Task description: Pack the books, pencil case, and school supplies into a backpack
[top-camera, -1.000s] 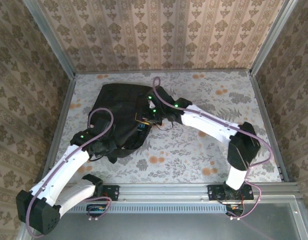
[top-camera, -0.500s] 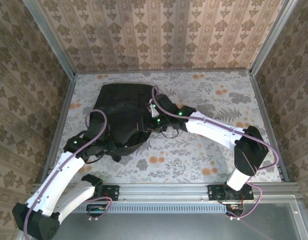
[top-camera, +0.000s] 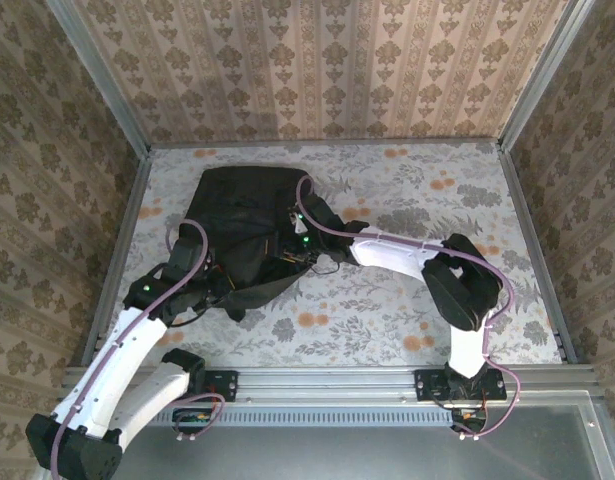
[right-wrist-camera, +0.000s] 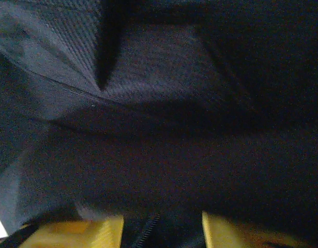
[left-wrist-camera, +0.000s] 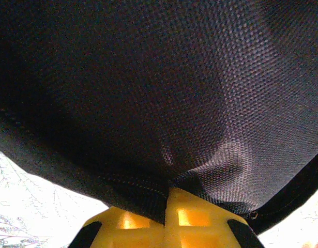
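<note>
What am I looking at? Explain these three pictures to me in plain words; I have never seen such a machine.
The machine is two white robot arms, the left arm and the right arm, bolted at the near edge of a flower-patterned table. Each ends in a two-finger gripper. The wide picture comes from a fixed camera above and behind them. The other two come from small cameras on the wrists, so the yellow parts at the bottom are each arm's own fingers. On the table lies a large soft black fabric backpack. The left gripper is shut, pinching a fold of the backpack's fabric. The right gripper is close against the bag, its fingers apart with a zip between them. Whether it grips anything I cannot tell.
</note>
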Controlling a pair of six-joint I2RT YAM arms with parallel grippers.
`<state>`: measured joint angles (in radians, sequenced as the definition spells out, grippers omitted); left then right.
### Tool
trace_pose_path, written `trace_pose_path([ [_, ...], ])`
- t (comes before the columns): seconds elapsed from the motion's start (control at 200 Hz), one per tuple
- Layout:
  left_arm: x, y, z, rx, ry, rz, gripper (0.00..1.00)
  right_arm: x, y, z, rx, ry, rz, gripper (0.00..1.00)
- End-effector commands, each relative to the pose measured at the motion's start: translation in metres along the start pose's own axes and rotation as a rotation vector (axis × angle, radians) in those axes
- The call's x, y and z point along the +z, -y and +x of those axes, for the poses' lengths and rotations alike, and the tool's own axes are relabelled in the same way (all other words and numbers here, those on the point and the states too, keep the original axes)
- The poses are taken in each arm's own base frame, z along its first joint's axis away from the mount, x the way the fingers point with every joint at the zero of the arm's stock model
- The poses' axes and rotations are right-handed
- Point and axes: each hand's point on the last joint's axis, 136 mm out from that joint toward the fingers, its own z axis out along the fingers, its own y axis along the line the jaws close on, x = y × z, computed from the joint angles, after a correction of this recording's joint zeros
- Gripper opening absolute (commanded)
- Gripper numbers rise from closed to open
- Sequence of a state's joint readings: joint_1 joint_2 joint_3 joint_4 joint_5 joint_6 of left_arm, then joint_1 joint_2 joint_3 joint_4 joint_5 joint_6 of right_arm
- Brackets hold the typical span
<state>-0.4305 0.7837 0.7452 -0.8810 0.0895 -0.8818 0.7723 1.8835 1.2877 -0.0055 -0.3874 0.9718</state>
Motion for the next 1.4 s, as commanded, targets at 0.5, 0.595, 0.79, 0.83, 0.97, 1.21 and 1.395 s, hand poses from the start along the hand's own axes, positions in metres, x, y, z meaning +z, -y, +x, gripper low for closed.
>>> trace_pose_path([
  [0.5,0.006,-0.021,-0.024,-0.02,0.057,-0.118,0.0,-0.101,-0.088,0.002,-0.1,0.059,-0.219,0.0],
  [0.595,0.005,-0.018,-0.027,-0.034,0.057,-0.094,0.0,-0.111,-0.072,0.015,-0.123,0.043,-0.165,0.0],
  [0.79,0.007,0.003,-0.026,-0.07,0.036,0.02,0.0,-0.081,-0.035,0.032,-0.083,0.028,-0.048,0.47],
  [0.83,0.006,0.006,-0.026,-0.077,0.035,0.035,0.0,-0.072,-0.03,0.029,-0.05,0.04,-0.053,0.47],
  [0.97,0.003,0.013,-0.027,-0.09,0.041,0.069,0.0,-0.051,-0.029,0.007,0.082,0.156,-0.11,0.46],
  [1.21,0.002,0.023,-0.028,-0.131,0.051,0.133,0.0,-0.021,-0.004,-0.007,0.251,0.244,0.0,0.65],
  [1.395,0.001,0.048,-0.036,-0.141,0.061,0.231,0.0,0.003,0.003,-0.005,0.297,0.229,-0.033,0.8],
])
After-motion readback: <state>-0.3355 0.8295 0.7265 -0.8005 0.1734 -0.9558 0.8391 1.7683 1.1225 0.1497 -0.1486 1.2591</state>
